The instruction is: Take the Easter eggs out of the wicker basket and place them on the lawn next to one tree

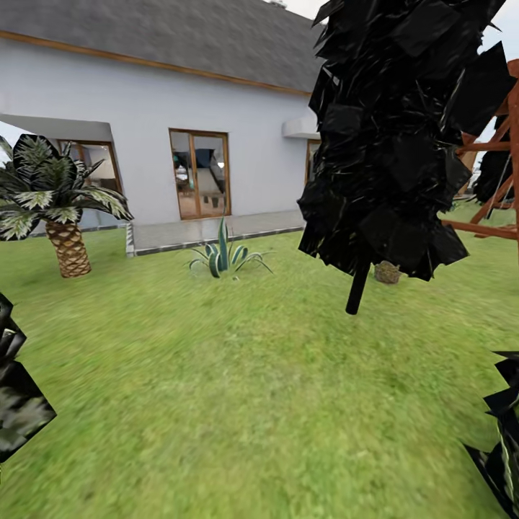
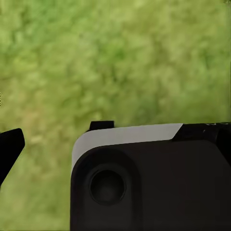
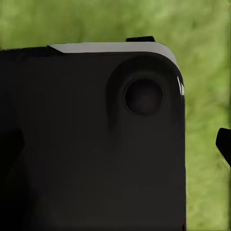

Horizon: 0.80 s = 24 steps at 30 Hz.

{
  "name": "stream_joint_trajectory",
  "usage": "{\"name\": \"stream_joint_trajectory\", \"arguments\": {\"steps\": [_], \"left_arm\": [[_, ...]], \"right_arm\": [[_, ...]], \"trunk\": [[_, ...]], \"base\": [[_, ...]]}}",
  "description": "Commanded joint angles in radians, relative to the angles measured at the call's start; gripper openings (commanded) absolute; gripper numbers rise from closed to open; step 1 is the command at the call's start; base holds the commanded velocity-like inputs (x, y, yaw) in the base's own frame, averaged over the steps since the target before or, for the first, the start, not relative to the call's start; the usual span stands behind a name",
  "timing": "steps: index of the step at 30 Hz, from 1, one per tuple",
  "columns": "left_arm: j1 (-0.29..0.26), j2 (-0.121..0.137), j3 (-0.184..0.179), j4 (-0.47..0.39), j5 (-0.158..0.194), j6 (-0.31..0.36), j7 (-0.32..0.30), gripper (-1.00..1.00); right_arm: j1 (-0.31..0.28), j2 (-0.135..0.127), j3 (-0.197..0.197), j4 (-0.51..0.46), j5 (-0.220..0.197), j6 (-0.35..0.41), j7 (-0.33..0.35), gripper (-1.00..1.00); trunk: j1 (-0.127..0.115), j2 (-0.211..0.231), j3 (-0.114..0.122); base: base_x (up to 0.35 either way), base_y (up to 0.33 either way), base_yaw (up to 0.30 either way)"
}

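The wicker basket [image 1: 387, 272] is small and far off on the lawn [image 1: 238, 389], half hidden behind the foliage of an all-black tree [image 1: 396, 130]. The Easter eggs are out of view, and a tree with a pale trunk is out of view too. In the left wrist view my left gripper [image 2: 115, 144] hangs over grass and a black part of the robot's body, one fingertip [image 2: 10, 146] at the picture's edge, nothing between the fingers. My right gripper [image 3: 120, 144] looks the same, with one fingertip [image 3: 224, 144] showing.
A white house [image 1: 144, 115] with glass doors and a grey paved patio [image 1: 216, 232] stands at the back. A palm [image 1: 61, 209] grows at the left and a striped spiky plant [image 1: 222, 256] ahead. A red-brown wooden frame [image 1: 501, 180] is at the right. Black leaves [image 1: 18, 404] intrude at both lower corners.
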Motion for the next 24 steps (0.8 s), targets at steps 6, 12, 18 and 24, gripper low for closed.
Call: {"name": "stream_joint_trajectory", "arguments": {"steps": [6,12,18,24], "left_arm": [[-0.001,0.000,0.000,0.001,-0.001,-0.003,0.000,1.00],[0.000,0.000,0.000,0.001,-0.001,-0.003,0.000,1.00],[-0.001,0.000,0.000,0.001,-0.001,-0.003,0.000,1.00],[-0.001,0.000,0.000,0.001,-0.001,-0.003,0.000,1.00]], "right_arm": [[0.000,0.000,-0.007,0.000,-0.001,-0.003,0.001,1.00],[0.000,0.000,-0.007,0.000,-0.001,-0.003,0.001,1.00],[0.000,0.000,-0.007,0.000,-0.001,-0.003,0.001,1.00],[0.000,0.000,-0.008,0.000,-0.001,-0.003,0.001,1.00]], "trunk": [[0.001,0.000,-0.001],[0.001,0.000,-0.001],[0.001,0.000,-0.001],[0.001,0.000,-0.001]], "base": [[0.323,-0.048,0.212],[0.321,-0.053,0.235],[0.321,-0.047,0.241],[0.320,-0.055,0.243]]}}
